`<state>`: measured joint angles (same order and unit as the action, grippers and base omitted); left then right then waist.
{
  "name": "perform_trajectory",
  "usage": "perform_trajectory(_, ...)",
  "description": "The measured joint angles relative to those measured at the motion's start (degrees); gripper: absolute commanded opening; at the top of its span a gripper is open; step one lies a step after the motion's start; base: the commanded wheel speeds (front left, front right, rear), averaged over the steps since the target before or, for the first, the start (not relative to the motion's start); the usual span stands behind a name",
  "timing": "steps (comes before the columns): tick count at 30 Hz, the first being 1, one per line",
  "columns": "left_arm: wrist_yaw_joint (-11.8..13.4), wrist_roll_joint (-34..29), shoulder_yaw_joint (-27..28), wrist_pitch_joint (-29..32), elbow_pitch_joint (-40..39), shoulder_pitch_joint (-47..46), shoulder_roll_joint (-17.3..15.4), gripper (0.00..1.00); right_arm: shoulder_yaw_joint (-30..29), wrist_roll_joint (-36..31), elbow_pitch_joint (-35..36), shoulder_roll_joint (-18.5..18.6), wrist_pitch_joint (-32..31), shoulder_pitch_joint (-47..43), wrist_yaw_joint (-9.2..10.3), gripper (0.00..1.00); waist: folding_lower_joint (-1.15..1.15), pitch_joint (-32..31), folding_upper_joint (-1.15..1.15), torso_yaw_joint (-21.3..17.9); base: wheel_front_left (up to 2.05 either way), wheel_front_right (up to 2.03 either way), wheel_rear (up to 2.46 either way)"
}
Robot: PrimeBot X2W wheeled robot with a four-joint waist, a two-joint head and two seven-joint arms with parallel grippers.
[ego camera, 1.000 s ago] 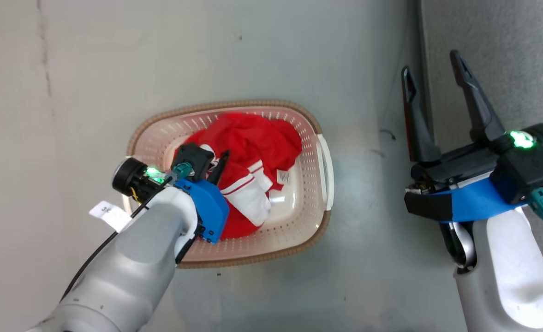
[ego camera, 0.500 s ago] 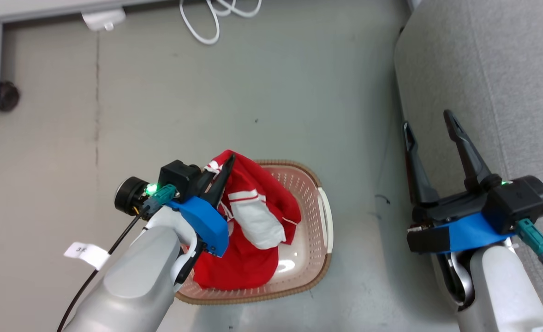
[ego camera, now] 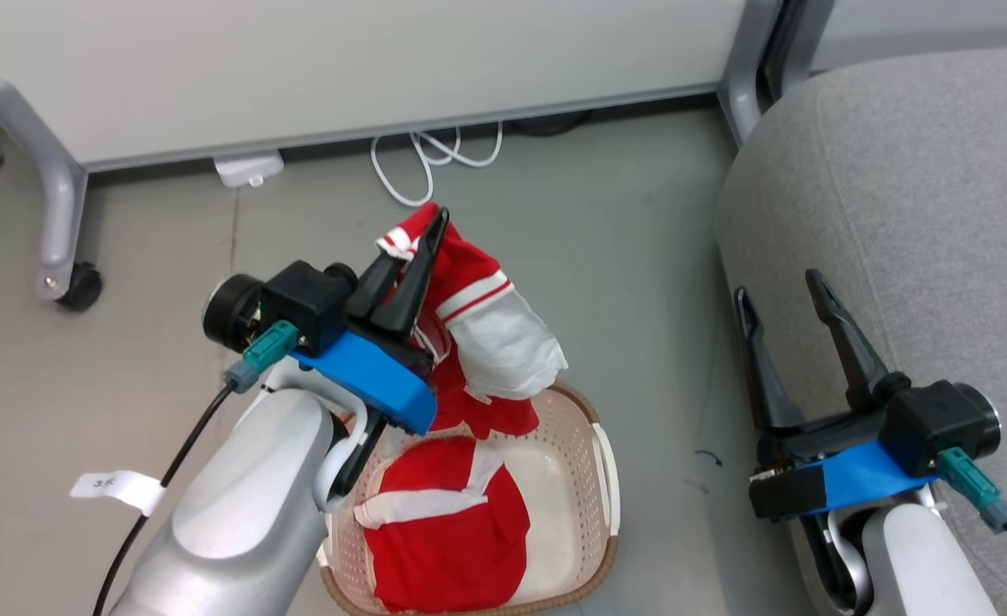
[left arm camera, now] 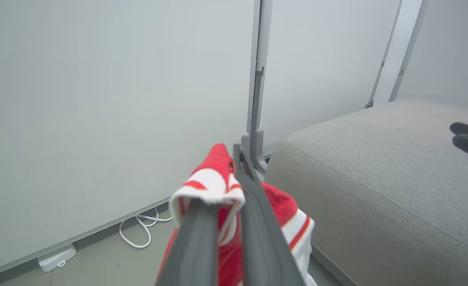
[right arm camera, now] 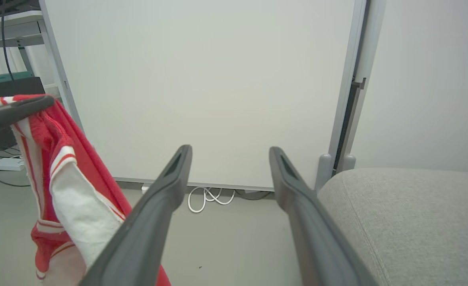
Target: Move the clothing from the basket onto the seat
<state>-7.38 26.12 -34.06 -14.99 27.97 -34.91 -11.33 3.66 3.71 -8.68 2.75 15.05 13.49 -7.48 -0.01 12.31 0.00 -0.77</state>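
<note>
In the head view the basket (ego camera: 611, 479) sits on the floor (ego camera: 623, 222) at bottom centre, with one garment (ego camera: 452, 539) in it. Above it, mid-frame, another garment (ego camera: 503, 342) hangs from the left gripper (ego camera: 430, 235). The seat (ego camera: 914, 188) takes the right side, the right gripper (ego camera: 775, 287) over its left edge. A cable (ego camera: 426, 167) lies behind the basket, at the foot of a panel (ego camera: 340, 60) along the top.

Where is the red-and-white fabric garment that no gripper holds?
Head view, bottom centre: the loose garment lies inside the cream perforated plastic basket, below the left gripper.
</note>
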Motion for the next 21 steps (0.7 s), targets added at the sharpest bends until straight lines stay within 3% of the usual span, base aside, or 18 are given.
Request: perform_trajectory(21,0.0,4.7,-5.8,2.1,-11.8,-6.4,-1.1,0.0,0.1,1.5,-0.6,0.0,0.0,-4.5,0.0,1.0,0.01,-6.8,0.0,1.1,0.0,0.0,0.0)
